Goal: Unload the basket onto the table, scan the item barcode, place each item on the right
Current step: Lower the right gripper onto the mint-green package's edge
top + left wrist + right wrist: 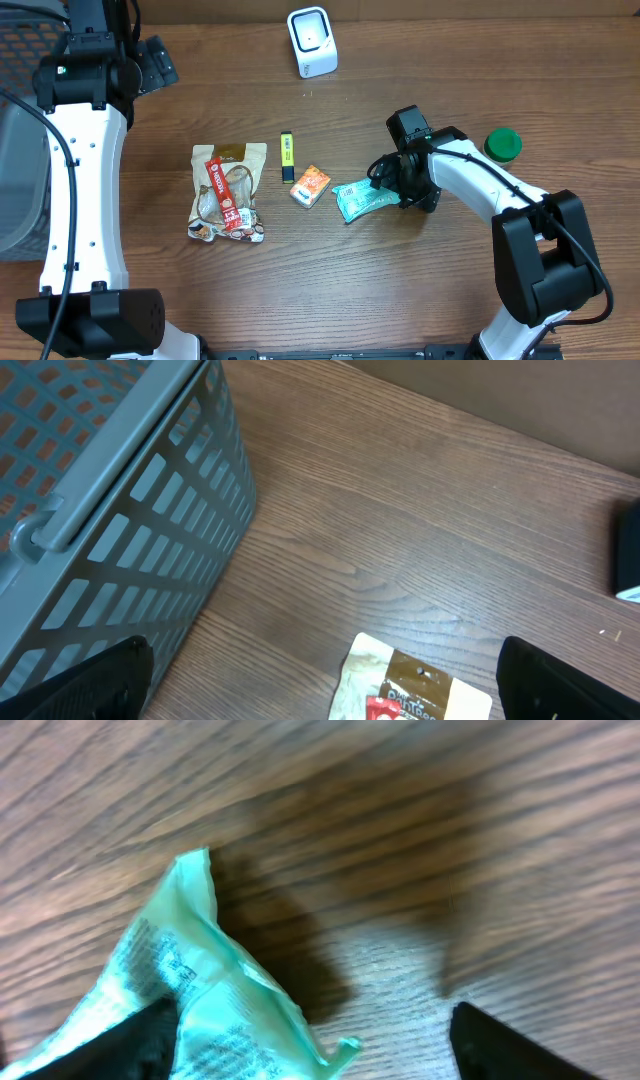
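Stock on the wooden tabletop (300, 290), near to far.

Containers: 2
- Grey lattice basket (15, 150), 1, far left edge, running from mid-depth to the far side. Its contents cannot be made out.
- Round green tub (503, 145), 1, right side, mid-depth. Its top is all that shows, and its contents are hidden.

Loose goods, near row: 3
- Snack bag (228, 192), 1, beige with a red label, lying flat, left of centre.
- Orange packet (310, 185), 1, small, just right of the bag and apart from it.
- Teal packet (358, 200), 1, crinkled, printed side up, flat on the tabletop right of centre, close beside the orange packet. This is the item to scan. Its right end lies between the fingers of the right pincer.

Mid-depth: 1
- Yellow marker (287, 156), 1, just beyond the orange packet.

Far: 1
- White scanner (312, 42), 1, upright, centre, well apart from the teal packet.

Pincers: 2
- Right pincer (320, 1045): low over the teal packet, fingers apart. The packet is against one finger and clear of the other.
- Left pincer (325, 695): far left by the basket wall, high up beyond the bag, fingers wide apart, holding nothing.
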